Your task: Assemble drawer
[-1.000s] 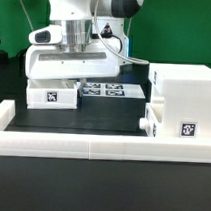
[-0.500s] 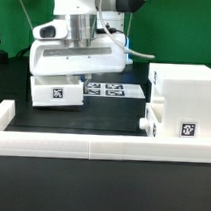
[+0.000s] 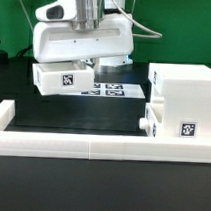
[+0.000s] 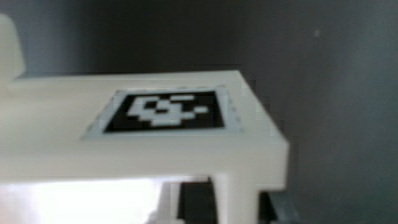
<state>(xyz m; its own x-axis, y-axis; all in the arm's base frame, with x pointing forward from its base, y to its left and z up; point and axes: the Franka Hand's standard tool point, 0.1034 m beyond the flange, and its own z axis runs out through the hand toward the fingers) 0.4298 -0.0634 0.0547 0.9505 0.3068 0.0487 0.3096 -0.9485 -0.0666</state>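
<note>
My gripper (image 3: pixel 84 60) is shut on a small white open-top tray (image 3: pixel 63 77) with a black-and-white tag. It holds the tray slightly tilted in the air, above the black table at the exterior view's left. In the wrist view the tray (image 4: pixel 169 112) fills the frame, and my dark fingers (image 4: pixel 196 204) pinch its wall, with the gripper (image 4: pixel 231 205) closed on it. The large white drawer housing (image 3: pixel 184 98) with a tag stands at the exterior view's right. A round knob (image 3: pixel 144 126) sticks out low on its left side.
The marker board (image 3: pixel 112 91) lies flat on the table behind and below the held tray. A long low white border rail (image 3: pixel 91 145) runs along the front and turns up at the exterior view's left (image 3: pixel 3 113).
The gripper has risen with the small tray, lifting it off the table and shifting it a little toward the exterior view's right. The housing has not moved.
</note>
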